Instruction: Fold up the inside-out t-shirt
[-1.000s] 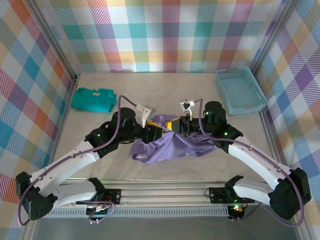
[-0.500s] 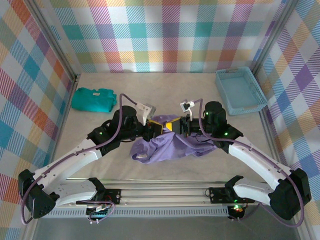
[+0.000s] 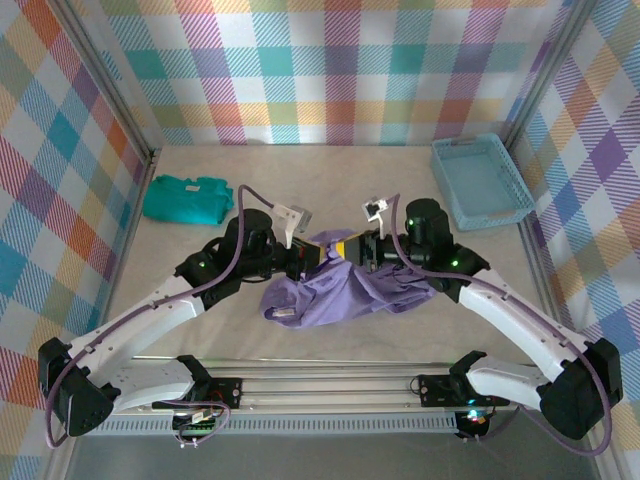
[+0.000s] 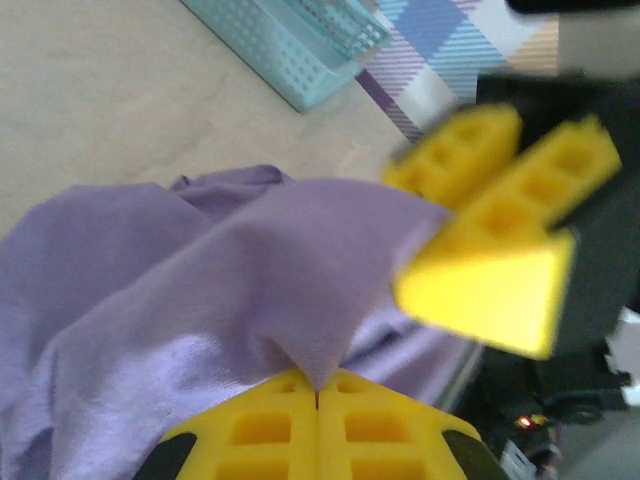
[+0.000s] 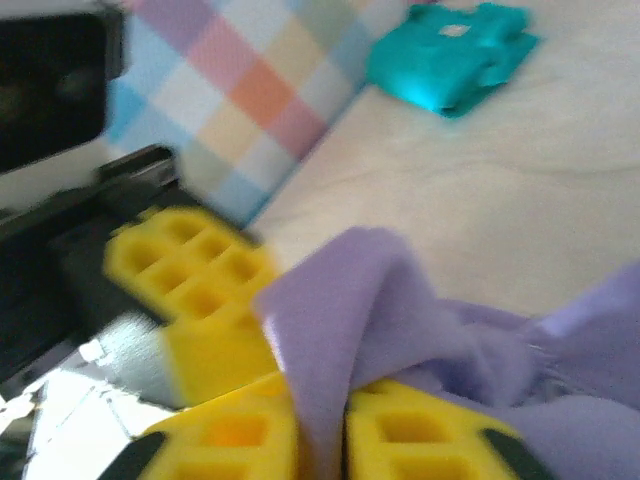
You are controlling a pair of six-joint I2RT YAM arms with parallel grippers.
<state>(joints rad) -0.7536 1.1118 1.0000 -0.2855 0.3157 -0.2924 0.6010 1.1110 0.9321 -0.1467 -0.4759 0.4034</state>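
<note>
The inside-out t-shirt (image 3: 340, 295) is a crumpled lavender heap in the middle of the table, with one peak lifted between the two arms. My left gripper (image 3: 318, 262) is shut on a point of that fabric; in the left wrist view the cloth (image 4: 200, 270) runs down into the closed yellow jaws of that gripper (image 4: 318, 392). My right gripper (image 3: 352, 250) faces it a few centimetres away. In the right wrist view a thick fold of the t-shirt (image 5: 370, 290) sits pinched between the right gripper (image 5: 322, 400) jaws. Each wrist view shows the other gripper's yellow fingers (image 4: 500, 230) (image 5: 190, 270) close by.
A folded teal-green garment (image 3: 185, 198) lies at the back left of the table, seen also in the right wrist view (image 5: 450, 55). A light blue basket (image 3: 480, 180) stands at the back right, its corner in the left wrist view (image 4: 290, 40). Plaid walls enclose the table.
My left gripper has closed on the lifted peak of the t-shirt. The right gripper's jaws have eased apart slightly around the fold. Both arms stayed almost in place.
</note>
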